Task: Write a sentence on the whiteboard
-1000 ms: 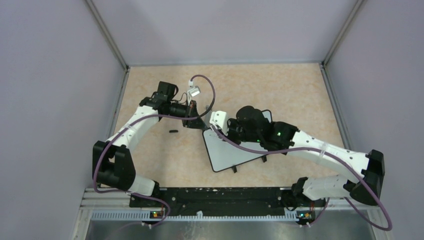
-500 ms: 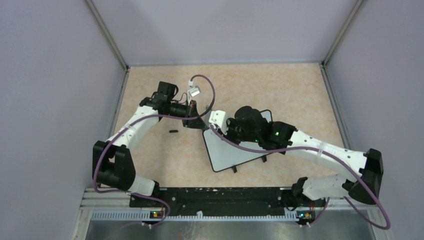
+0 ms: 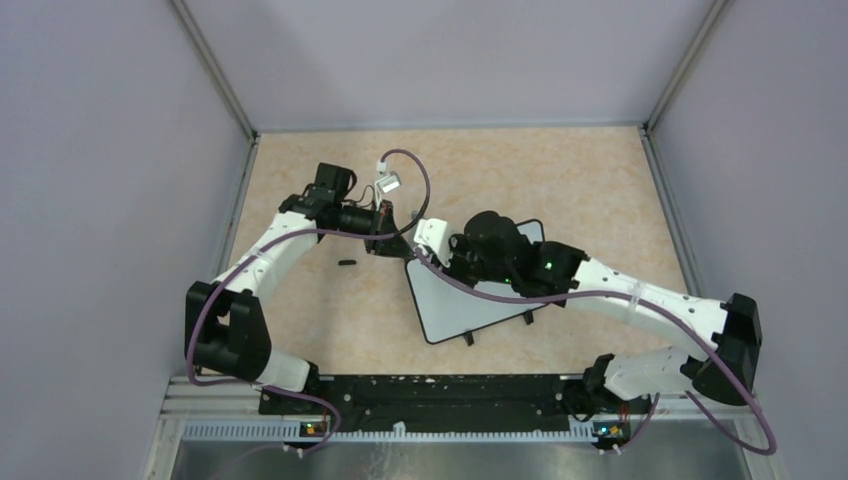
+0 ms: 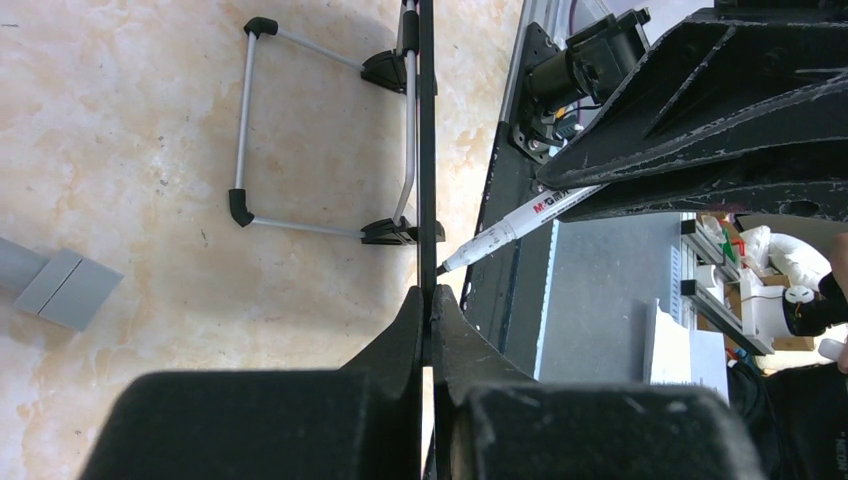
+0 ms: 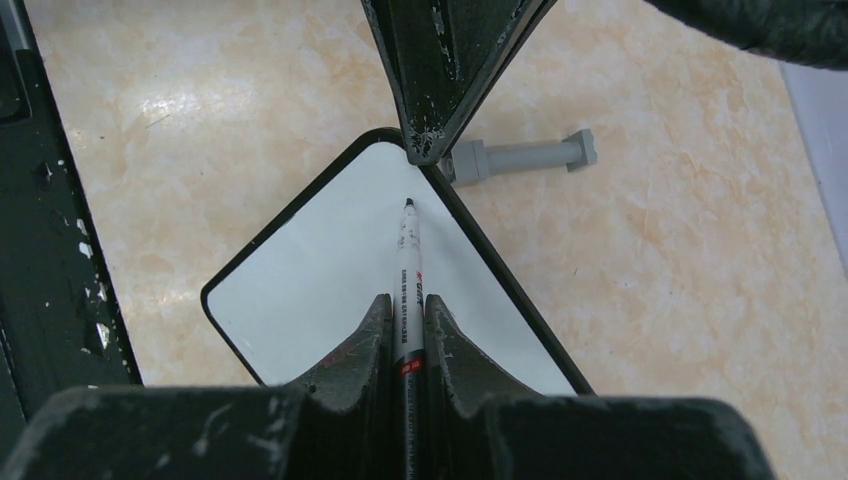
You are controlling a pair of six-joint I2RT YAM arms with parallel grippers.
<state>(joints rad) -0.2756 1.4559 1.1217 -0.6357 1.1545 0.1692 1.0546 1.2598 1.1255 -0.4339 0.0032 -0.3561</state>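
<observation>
The whiteboard lies tilted on the table, and its white face shows no writing; the sentence is not visible. My left gripper is shut on the board's far corner, which appears edge-on in the left wrist view between my closed fingertips. My right gripper is shut on a white marker, uncapped. Its black tip points at the board near the corner held by the left fingers. In the left wrist view the marker tip sits at or very near the board face.
A small black cap lies on the table left of the board. A grey bar-shaped piece lies just beyond the held corner. The board's wire feet stick out behind it. Grey walls enclose the table.
My right wrist with the marker has shifted slightly left and farther, toward the held corner. The left arm and the board have not moved.
</observation>
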